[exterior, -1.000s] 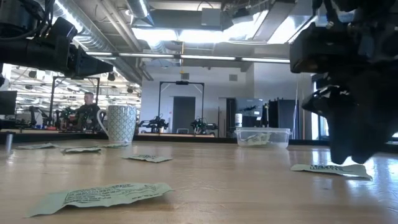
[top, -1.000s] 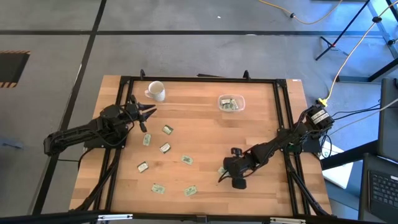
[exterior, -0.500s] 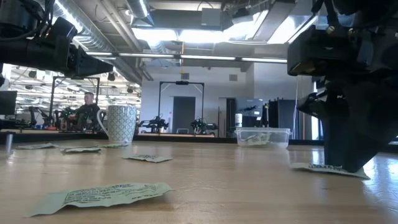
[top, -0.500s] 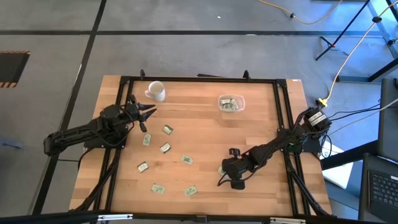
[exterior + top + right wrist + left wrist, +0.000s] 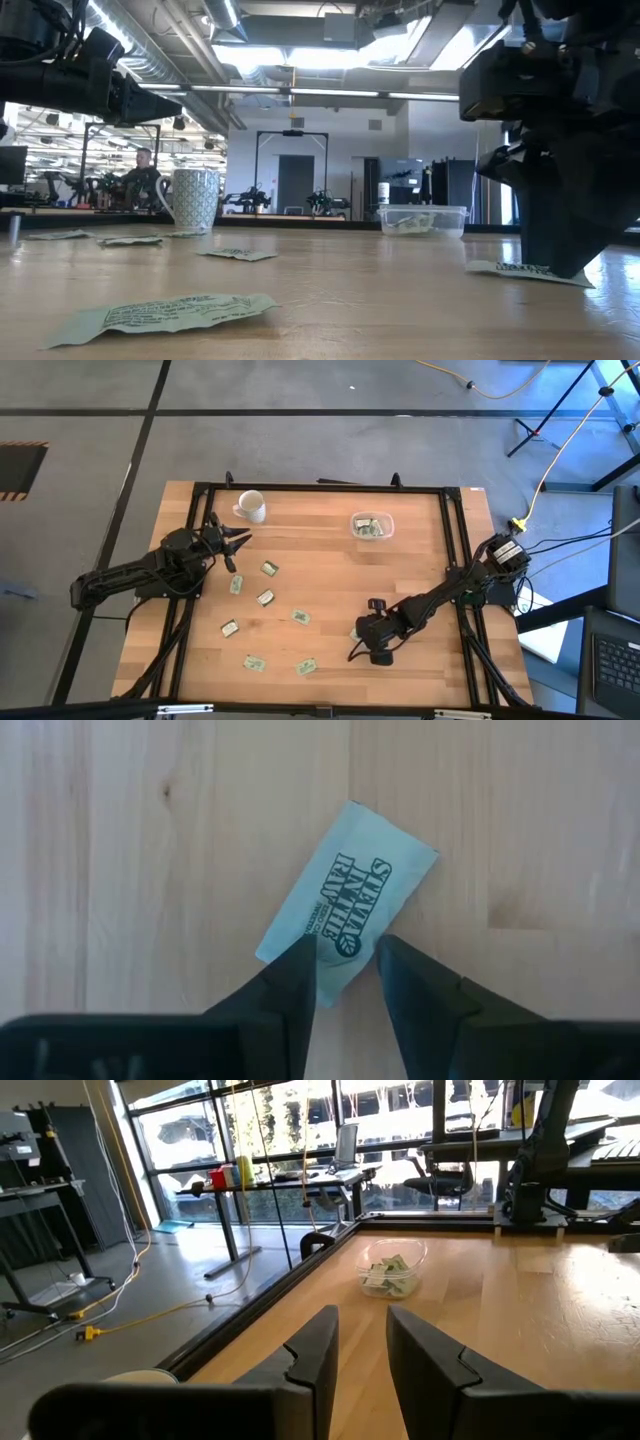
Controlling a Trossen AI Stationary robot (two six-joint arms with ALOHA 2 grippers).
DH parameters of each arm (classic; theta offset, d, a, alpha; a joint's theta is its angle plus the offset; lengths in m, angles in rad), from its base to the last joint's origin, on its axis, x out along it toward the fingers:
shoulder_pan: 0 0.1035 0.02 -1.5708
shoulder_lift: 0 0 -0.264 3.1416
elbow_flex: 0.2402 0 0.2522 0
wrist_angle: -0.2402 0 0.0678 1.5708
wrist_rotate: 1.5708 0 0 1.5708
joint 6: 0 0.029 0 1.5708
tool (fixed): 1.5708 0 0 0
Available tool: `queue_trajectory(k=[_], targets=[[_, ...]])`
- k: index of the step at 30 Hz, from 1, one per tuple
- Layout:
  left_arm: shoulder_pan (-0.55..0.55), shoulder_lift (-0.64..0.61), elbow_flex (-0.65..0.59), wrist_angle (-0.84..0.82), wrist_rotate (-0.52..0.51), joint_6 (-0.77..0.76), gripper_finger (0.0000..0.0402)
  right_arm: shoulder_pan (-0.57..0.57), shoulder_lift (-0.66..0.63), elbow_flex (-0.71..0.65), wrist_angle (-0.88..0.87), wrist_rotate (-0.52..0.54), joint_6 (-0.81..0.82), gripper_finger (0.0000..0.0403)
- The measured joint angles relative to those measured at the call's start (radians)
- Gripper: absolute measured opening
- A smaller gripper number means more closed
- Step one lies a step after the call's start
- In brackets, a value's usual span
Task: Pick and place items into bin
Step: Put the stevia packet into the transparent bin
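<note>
Several pale green packets lie scattered on the wooden table (image 5: 320, 575), among them one (image 5: 269, 569) near the left arm and another (image 5: 300, 617) mid-table. My right gripper (image 5: 360, 641) is down at the front right, over one packet (image 5: 345, 905). Its open fingers (image 5: 295, 985) straddle that packet's near end, and the packet (image 5: 525, 272) lies flat on the wood. The clear bin (image 5: 372, 525) stands at the back and holds a few packets. My left gripper (image 5: 238, 546) hovers open at the left with nothing between its fingers (image 5: 315, 1345), pointing toward the bin (image 5: 392, 1270).
A white mug (image 5: 250, 506) stands at the back left, close to the left gripper. A black frame (image 5: 320, 487) runs around the table. More packets (image 5: 255, 662) lie near the front edge. A person sits far off in the room behind the mug (image 5: 195, 198).
The right gripper has come down onto the packet and its fingers have narrowed around the packet's end. The left arm has not moved.
</note>
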Motion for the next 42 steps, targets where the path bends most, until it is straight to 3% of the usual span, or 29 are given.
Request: queue_trajectory(k=[15, 23, 33, 42], targets=[[0.000, 0.000, 0.000, 0.000, 0.000, 0.000, 0.0082, -0.002, -0.009, 0.000, -0.012, 0.012, 0.020, 0.0012], [0.000, 0.000, 0.000, 0.000, 0.000, 0.000, 0.0082, -0.037, -0.168, -0.001, -0.051, -0.004, -0.064, 0.0008], [0.000, 0.000, 0.000, 0.000, 0.000, 0.000, 0.0082, -0.246, -0.423, -0.002, -0.247, 0.185, -0.265, 0.0012], [0.000, 0.000, 0.000, 0.000, 0.001, 0.000, 0.0082, -0.569, -0.425, -0.001, -0.228, 0.210, -0.528, 0.0016]])
